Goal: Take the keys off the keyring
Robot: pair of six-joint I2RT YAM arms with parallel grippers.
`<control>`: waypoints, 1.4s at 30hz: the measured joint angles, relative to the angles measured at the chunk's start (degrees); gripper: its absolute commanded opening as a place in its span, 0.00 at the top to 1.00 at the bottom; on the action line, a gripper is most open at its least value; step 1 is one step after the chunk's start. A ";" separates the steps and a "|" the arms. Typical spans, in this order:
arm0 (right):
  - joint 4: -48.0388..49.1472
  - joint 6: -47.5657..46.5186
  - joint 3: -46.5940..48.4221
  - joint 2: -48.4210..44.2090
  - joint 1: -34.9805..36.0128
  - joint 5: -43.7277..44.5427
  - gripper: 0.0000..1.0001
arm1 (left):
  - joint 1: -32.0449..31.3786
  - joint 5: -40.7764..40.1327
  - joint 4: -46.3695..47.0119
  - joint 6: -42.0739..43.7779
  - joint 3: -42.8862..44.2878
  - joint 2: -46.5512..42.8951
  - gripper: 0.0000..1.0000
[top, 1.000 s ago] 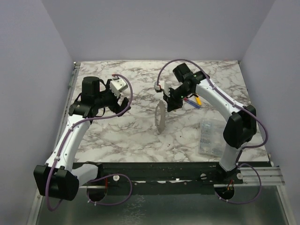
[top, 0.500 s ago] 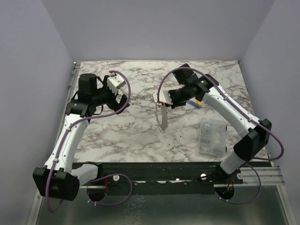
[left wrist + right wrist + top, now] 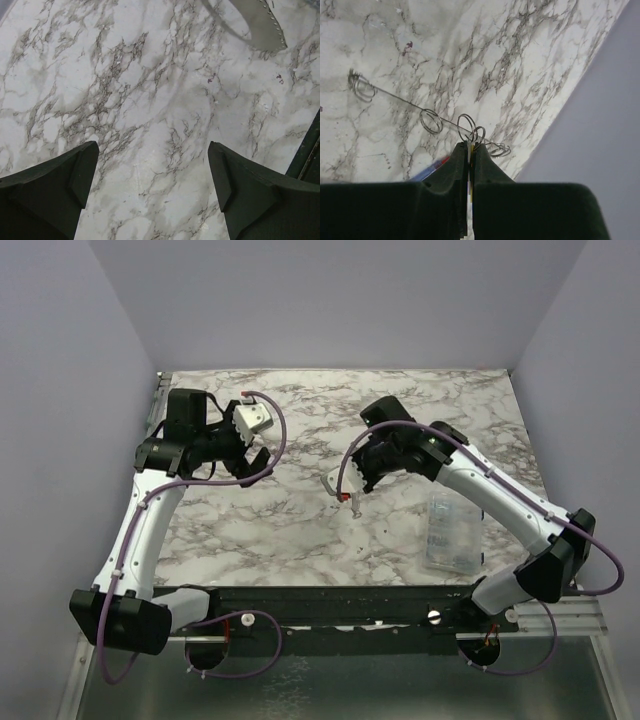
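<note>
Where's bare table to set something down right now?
Widest bare marble: near-centre, between left arm and right pincer. Also rear centre, between left pincer and right arm. Crowded: right side, around the box and right arm.

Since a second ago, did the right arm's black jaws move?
Yes. The right gripper, jaws shut on the thin wire keyring, rose higher over the marble table; the clear plastic box stayed put.

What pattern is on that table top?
The table is white marble with grey veins, seen best in the left wrist view.
</note>
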 measured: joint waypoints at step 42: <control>41.07 -34.86 -32.02 -17.40 4.50 -9.90 0.99 | 0.02 15.26 -18.64 24.81 8.00 4.11 0.37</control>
